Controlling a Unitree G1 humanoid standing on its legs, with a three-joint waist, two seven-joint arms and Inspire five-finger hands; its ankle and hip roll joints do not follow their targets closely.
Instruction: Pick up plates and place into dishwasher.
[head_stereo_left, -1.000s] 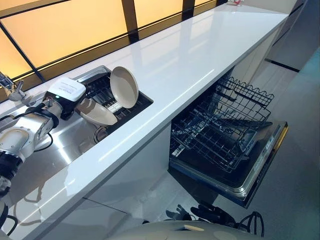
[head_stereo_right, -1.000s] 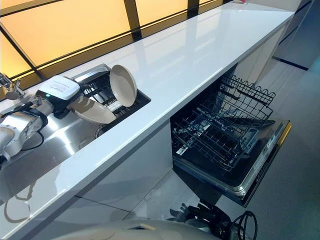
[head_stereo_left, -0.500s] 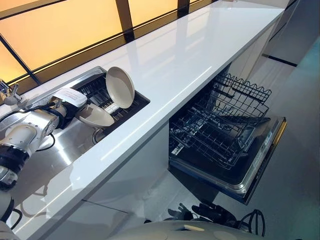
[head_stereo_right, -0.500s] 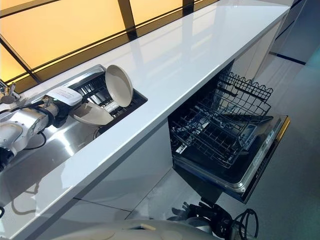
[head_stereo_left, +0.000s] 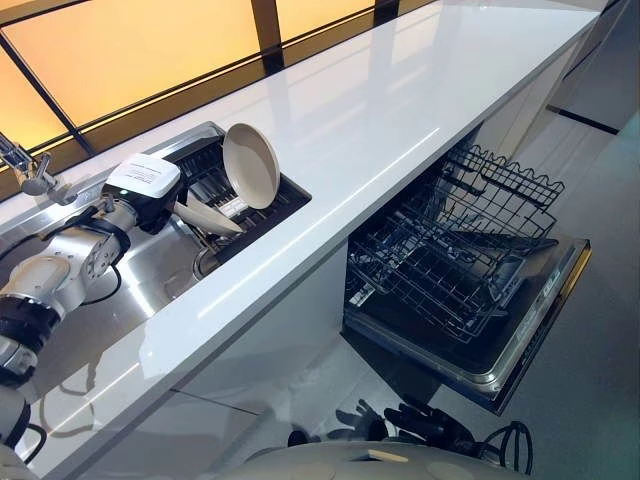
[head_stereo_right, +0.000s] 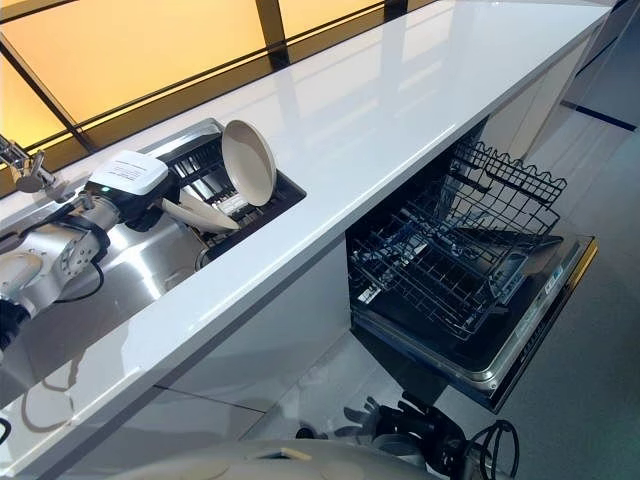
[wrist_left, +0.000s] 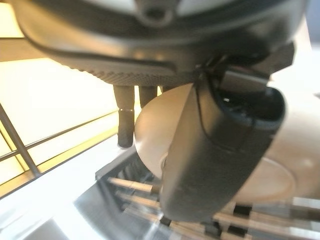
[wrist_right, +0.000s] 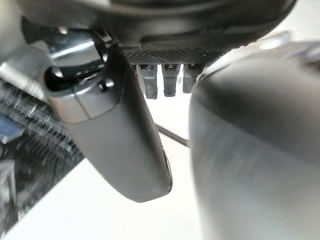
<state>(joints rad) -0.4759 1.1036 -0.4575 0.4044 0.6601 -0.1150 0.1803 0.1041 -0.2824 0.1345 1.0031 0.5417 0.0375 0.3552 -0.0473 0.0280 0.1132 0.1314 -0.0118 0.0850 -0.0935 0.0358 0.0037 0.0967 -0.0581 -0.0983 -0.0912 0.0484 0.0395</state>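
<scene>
My left hand (head_stereo_left: 163, 212) hangs over the sink beside the dark dish rack (head_stereo_left: 203, 176). It is closing on a beige plate (head_stereo_left: 213, 218). In the left wrist view the thumb (wrist_left: 215, 165) lies across the plate's (wrist_left: 285, 182) face and the fingers (wrist_left: 126, 117) reach behind its rim. A second beige plate (head_stereo_left: 251, 165) stands upright in the rack. The dishwasher (head_stereo_left: 520, 350) is open at the right, its wire rack (head_stereo_left: 440, 265) pulled out. My right hand (head_stereo_left: 420, 425) hangs low near the floor, open, with its thumb (wrist_right: 125, 145) and fingers (wrist_right: 168, 80) holding nothing.
A long white countertop (head_stereo_left: 400, 90) runs along the window. The steel sink (head_stereo_left: 150, 275) is set in its left part, with a faucet (head_stereo_left: 30, 170) at the far left. The dishwasher door lies flat and juts out over the floor.
The plate in my left hand has turned from lying rather flat to nearly edge-on, close to the rack. The camera has shifted a little.
</scene>
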